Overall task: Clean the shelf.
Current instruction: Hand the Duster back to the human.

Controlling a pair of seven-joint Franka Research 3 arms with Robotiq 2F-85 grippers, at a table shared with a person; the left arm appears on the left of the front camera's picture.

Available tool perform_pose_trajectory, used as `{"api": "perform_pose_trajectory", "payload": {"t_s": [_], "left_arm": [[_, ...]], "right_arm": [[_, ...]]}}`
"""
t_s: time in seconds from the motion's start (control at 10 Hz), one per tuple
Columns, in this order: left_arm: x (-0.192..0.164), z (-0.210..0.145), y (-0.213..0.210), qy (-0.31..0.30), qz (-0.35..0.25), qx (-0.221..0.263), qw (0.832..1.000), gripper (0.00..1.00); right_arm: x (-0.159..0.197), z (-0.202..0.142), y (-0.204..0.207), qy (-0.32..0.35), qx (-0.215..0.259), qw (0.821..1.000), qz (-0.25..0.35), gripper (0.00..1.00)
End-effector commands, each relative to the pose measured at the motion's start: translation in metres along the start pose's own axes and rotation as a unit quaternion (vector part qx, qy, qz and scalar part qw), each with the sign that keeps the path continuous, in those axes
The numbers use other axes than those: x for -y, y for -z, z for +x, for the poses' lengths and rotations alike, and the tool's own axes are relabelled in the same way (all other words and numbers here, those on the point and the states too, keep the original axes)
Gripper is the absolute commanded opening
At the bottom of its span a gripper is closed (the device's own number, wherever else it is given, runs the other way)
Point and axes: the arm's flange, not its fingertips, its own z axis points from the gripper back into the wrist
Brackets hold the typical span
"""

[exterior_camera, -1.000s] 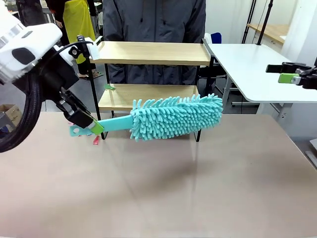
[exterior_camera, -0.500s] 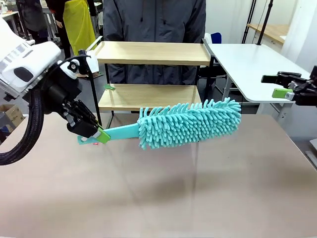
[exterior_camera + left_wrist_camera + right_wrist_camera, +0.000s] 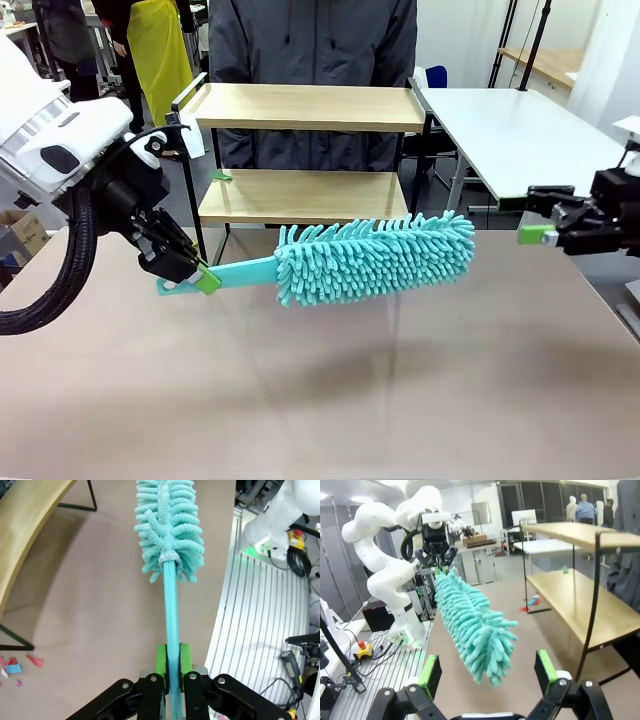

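Note:
The shelf point(image 3: 310, 106), two light wooden boards in a thin black frame, stands at the table's far edge. My left gripper point(image 3: 200, 278) is shut on the handle of a teal fluffy duster point(image 3: 375, 258), held level above the table in front of the lower board. In the left wrist view the green pads point(image 3: 161, 661) clamp the duster's handle point(image 3: 170, 605), and the shelf's board point(image 3: 25, 535) curves along the left. My right gripper point(image 3: 540, 213) hangs open at the right edge. From its wrist view the right gripper point(image 3: 487, 675) faces the duster's tip point(image 3: 475, 630), with the shelf point(image 3: 580, 600) to the right.
A person point(image 3: 310, 40) stands right behind the shelf. A small green scrap point(image 3: 220, 176) lies on the lower board, and red and blue scraps point(image 3: 15, 665) lie on the table by a shelf leg. A white table point(image 3: 510, 130) adjoins at the back right.
The left gripper has lowered the duster a little and levelled it. The right gripper has come down and a little leftward, still open.

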Motion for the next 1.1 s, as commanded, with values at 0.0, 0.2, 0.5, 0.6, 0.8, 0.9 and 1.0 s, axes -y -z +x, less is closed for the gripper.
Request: {"api": "perform_pose_trajectory", "payload": {"t_s": [0.0, 0.2, 0.5, 0.6, 0.8, 0.9, 1.0], "left_arm": [[0.002, 0.001, -0.002, 0.004, -0.006, 0.010, 1.000, 0.13], [0.002, 0.001, -0.002, 0.004, -0.006, 0.010, 1.000, 0.13], [0.002, 0.001, -0.002, 0.004, -0.006, 0.010, 1.000, 0.13], [0.002, 0.001, -0.002, 0.004, -0.006, 0.010, 1.000, 0.13], [0.002, 0.001, -0.002, 0.004, -0.006, 0.010, 1.000, 0.13], [0.002, 0.001, -0.002, 0.004, -0.006, 0.010, 1.000, 0.13], [0.002, 0.001, -0.002, 0.004, -0.006, 0.010, 1.000, 0.13]], "right_arm": [[-0.001, -0.010, 0.012, 0.009, -0.025, 1.000, 0.008, 1.00], [0.002, -0.022, 0.023, 0.021, -0.026, 0.999, 0.023, 1.00], [0.001, -0.036, 0.045, 0.032, -0.019, 0.998, 0.042, 1.00], [-0.002, -0.041, 0.055, 0.038, -0.015, 0.998, 0.047, 1.00], [-0.008, -0.046, 0.073, 0.045, 0.004, 0.998, 0.048, 1.00], [-0.007, -0.047, 0.082, 0.058, 0.019, 0.997, 0.051, 1.00], [-0.006, -0.048, 0.091, 0.060, 0.022, 0.997, 0.053, 1.00]]}}
